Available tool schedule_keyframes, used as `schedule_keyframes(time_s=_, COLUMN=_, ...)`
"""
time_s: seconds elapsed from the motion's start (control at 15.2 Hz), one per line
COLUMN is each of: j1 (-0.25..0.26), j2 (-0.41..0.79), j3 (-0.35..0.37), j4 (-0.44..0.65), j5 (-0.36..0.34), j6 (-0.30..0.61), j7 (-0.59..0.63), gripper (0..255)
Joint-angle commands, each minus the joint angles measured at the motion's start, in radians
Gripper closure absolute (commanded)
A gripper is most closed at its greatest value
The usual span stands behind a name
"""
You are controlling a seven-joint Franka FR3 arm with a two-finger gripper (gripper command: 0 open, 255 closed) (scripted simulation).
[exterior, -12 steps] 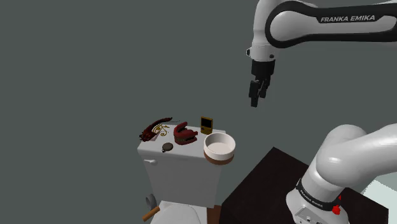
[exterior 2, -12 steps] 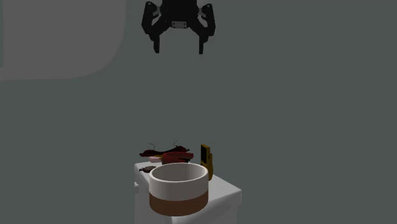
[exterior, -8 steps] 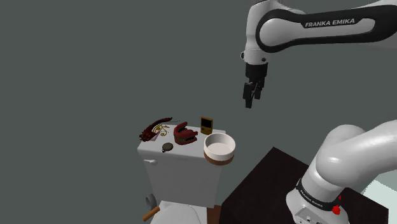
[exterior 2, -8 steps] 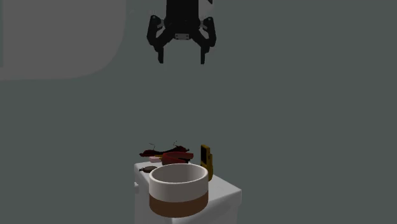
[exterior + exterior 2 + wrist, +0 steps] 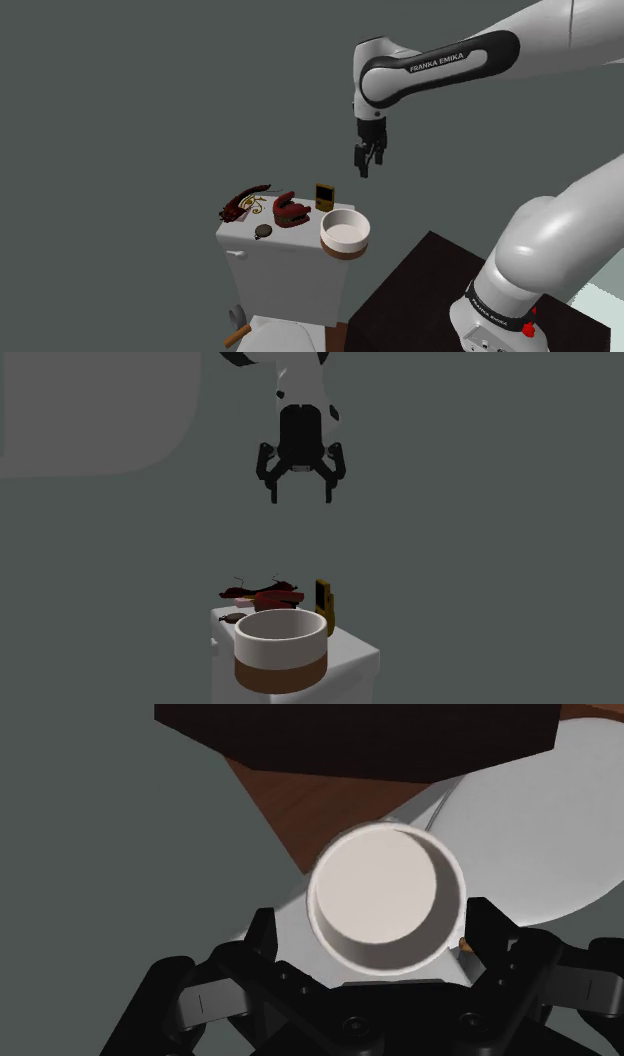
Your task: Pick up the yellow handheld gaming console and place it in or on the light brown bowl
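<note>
**A:** Which step are we at?

**B:** The approach, I'd say. The gripper (image 5: 300,499) hangs high above the bowl (image 5: 281,644) with its jaws spread wide and nothing between them. Nothing has been picked up yet.

**A:** And the console?

**B:** The console (image 5: 324,196) stands upright on the toilet tank (image 5: 285,265), just behind the bowl's far rim.

**A:** What does the next move call for?

**B:** The wrist view looks almost straight down into the bowl, so the hand seems lined up over the bowl rather than the console. It probably has to shift past the bowl and come down. The jaws should straddle the console's thin body from above.

**A:** Anything in the way?

**B:** A dark red item (image 5: 291,210) sits near the bowl, close beside the console. A curved dark red piece (image 5: 243,203) and a small round dark piece (image 5: 263,231) lie farther from the bowl. The bowl's own rim looks like the main risk, because a finger lowered between it and the console could clip it or tip the console.
</note>
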Motion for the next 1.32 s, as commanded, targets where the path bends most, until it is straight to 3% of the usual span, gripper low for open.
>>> schedule_keyframes(time_s=0.0, j1=-0.005, j2=0.084, j3=0.000, j4=0.032, j5=-0.010, j6=0.044, j7=0.003, gripper=0)
schedule_keyframes(time_s=0.59, j1=-0.021, j2=0.447, j3=-0.004, j4=0.233, j5=-0.060, j6=0.167, j7=0.023, gripper=0)
schedule_keyframes(time_s=1.12, j1=-0.022, j2=0.764, j3=-0.018, j4=0.491, j5=-0.098, j6=0.193, j7=0.036, gripper=0)
schedule_keyframes(time_s=1.25, j1=-0.031, j2=0.772, j3=-0.011, j4=0.473, j5=-0.103, j6=0.218, j7=0.039, gripper=0)
